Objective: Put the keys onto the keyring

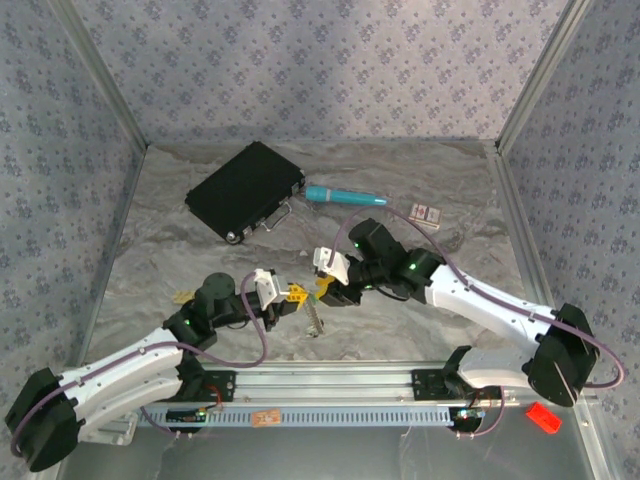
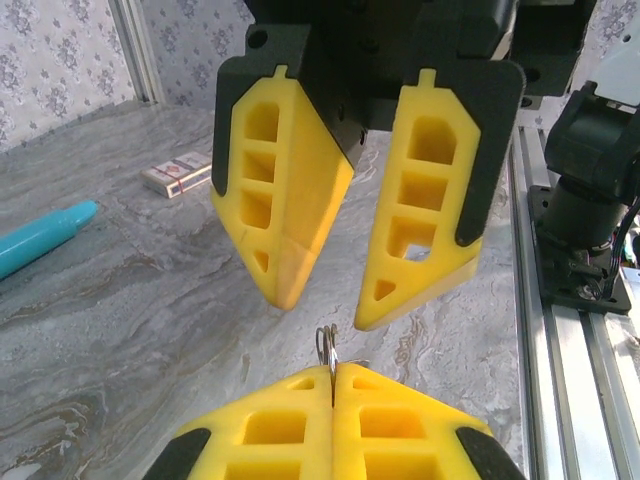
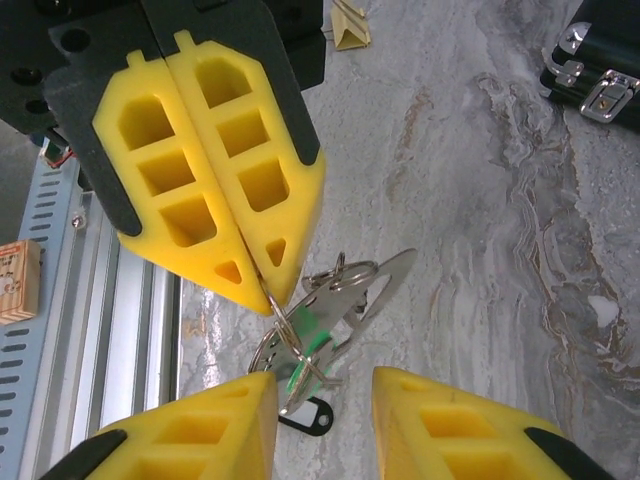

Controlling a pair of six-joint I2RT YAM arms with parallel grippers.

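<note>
One keyring (image 2: 327, 347), pinched in shut left jaws; right jaws open beside it. Bunched keys (image 3: 390, 278) hanging there, bare surface (image 3: 480, 200) around.

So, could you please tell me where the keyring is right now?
The keyring is pinched in the shut left gripper, directly before the open right gripper; in the top view it hangs between them, near the front edge of the table.

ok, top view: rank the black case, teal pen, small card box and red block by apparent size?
1. black case
2. teal pen
3. small card box and red block: these look about alike, so not ranked.
</note>
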